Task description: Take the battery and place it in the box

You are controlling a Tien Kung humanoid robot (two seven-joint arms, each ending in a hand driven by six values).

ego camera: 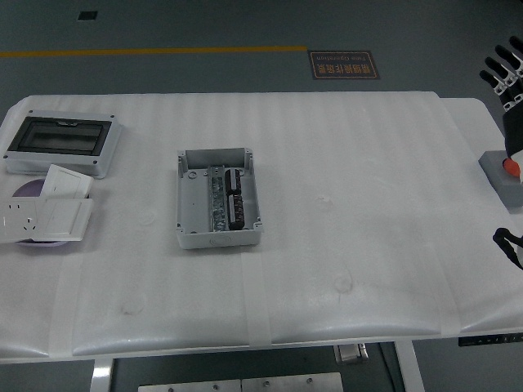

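A white table (327, 245) covered with a ribbed, padded sheet fills most of the head view, with grey floor and a yellow line beyond its far edge. Left of the table's middle sits an open grey box (219, 198), its lid off, with a metal rail and dark blocks lying inside along its right half; whether any of these is the battery cannot be told from this view. At the far left corner lies a grey case with a dark see-through cover (62, 143). Just in front of it, near the left edge, a small white plate (67, 183) lies tilted against a white wall socket (45, 219), and both rest over a purple disc (29, 190). At the right edge, a grey block with an orange-red cylinder standing in it sits on the table. The right hand (507, 72) shows at the upper right corner, raised above that block, with its black fingers spread and holding nothing. A small black part, seemingly of the same arm, pokes in at the right edge lower down. The left hand is out of sight.
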